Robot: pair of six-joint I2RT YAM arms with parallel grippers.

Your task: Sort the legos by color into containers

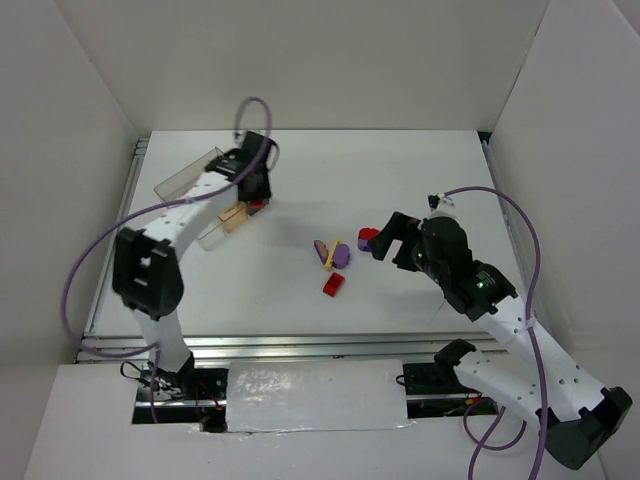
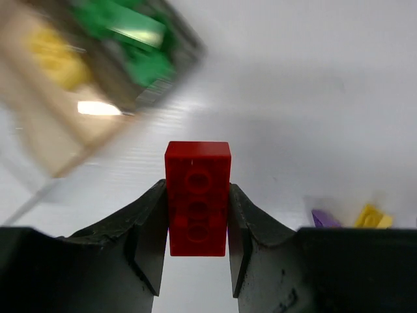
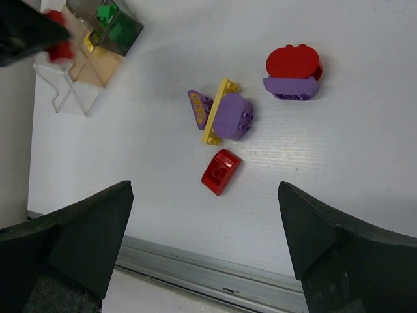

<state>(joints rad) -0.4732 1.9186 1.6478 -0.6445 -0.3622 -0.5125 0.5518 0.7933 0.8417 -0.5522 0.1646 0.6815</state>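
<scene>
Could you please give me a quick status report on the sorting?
Left gripper shut on red lego, beside tray. Right gripper open over loose legos. Nothing seen blocking.

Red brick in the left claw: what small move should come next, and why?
Probably lift it and carry it over the clear compartment. The left gripper pinches the red brick from both sides; green bricks sit in the smoky compartment, a yellow brick in the tan compartment, and the clear one looks unclaimed.
</scene>
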